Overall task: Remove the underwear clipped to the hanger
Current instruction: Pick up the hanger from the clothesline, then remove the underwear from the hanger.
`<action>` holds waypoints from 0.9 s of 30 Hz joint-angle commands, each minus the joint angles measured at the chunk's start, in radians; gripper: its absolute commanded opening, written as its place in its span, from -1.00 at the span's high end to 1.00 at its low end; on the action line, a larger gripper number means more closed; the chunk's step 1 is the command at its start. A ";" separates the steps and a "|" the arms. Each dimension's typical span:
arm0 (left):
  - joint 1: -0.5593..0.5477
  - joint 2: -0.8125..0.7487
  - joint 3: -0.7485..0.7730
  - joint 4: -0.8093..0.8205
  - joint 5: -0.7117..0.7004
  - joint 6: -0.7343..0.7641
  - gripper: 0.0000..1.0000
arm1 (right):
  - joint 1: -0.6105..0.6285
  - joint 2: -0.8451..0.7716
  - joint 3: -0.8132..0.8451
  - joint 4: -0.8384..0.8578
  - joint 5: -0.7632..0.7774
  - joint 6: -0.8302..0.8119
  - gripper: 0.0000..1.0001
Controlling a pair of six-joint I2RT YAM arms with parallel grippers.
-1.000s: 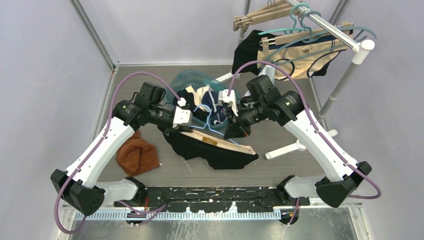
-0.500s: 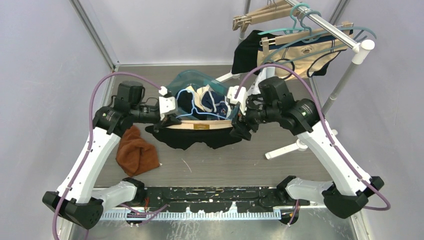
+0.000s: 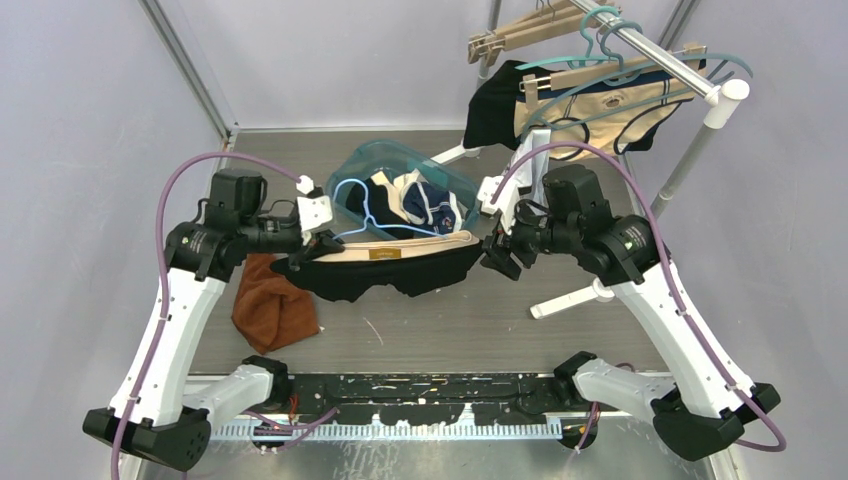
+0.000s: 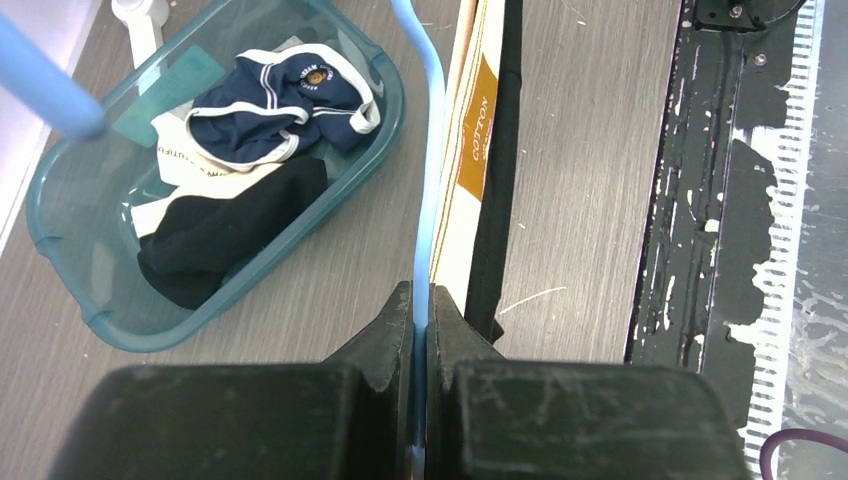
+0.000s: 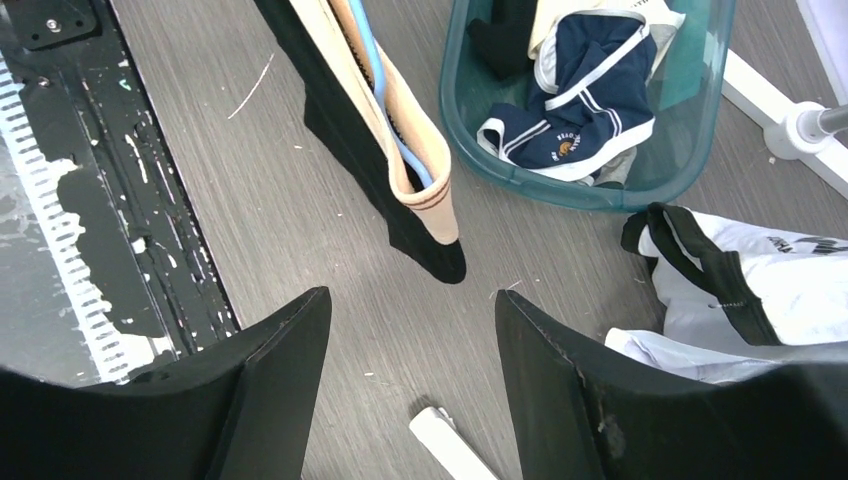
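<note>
A grey wood-grain table [image 3: 560,335] fills the floor of a booth with pale lilac walls and metal corner posts. Near the left edge lies a crumpled rust-brown cloth [image 3: 270,305], soft and nappy.

Above the cloth, the left arm rises from the near-left corner, its white links and black joints trailed by a purple cable, and bends at the elbow toward the table's middle. The left gripper [image 4: 420,300] is pinched tight on the thin light-blue wire hanger [image 4: 433,180], whose rod runs straight out between its black fingers.

The underwear [image 3: 390,275] hangs from that hanger over the middle of the table, held off the surface. It is a black knit with a smooth beige waistband that carries an orange-brown label reading COTTON. In the right wrist view the blue wire sits inside the fold of the waistband.

Just beyond it, toward the far edge, stands a translucent teal tub [image 3: 345,190] with rounded corners, holding navy briefs with white trim [image 4: 285,95] and some black and cream pieces.

The right arm reaches in from the near-right corner, elbow high. The right gripper [image 5: 410,300] has its fingers spread wide with nothing between them, just beside the garment's right end.

At the far-right corner a metal rail [image 3: 655,55] carries wooden and teal hangers with more garments.
</note>
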 commanded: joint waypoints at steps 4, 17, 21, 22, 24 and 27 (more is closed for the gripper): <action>0.019 -0.015 0.024 0.003 0.087 0.020 1.00 | -0.001 0.041 0.074 0.032 -0.080 -0.027 -0.31; 0.025 -0.021 -0.011 0.026 0.117 0.012 1.00 | -0.001 0.105 0.101 0.032 -0.177 -0.042 0.11; 0.028 -0.023 -0.020 0.031 0.116 0.013 1.00 | -0.002 0.104 0.100 0.030 -0.185 -0.043 0.42; 0.028 -0.023 -0.022 0.031 0.117 0.012 1.00 | -0.002 0.104 0.099 0.029 -0.183 -0.048 0.56; 0.030 -0.026 -0.025 0.030 0.117 0.012 1.00 | -0.001 0.100 0.093 0.027 -0.161 -0.051 0.74; 0.035 -0.030 -0.026 0.023 0.117 0.013 1.00 | -0.002 0.082 0.071 0.032 -0.115 -0.054 0.88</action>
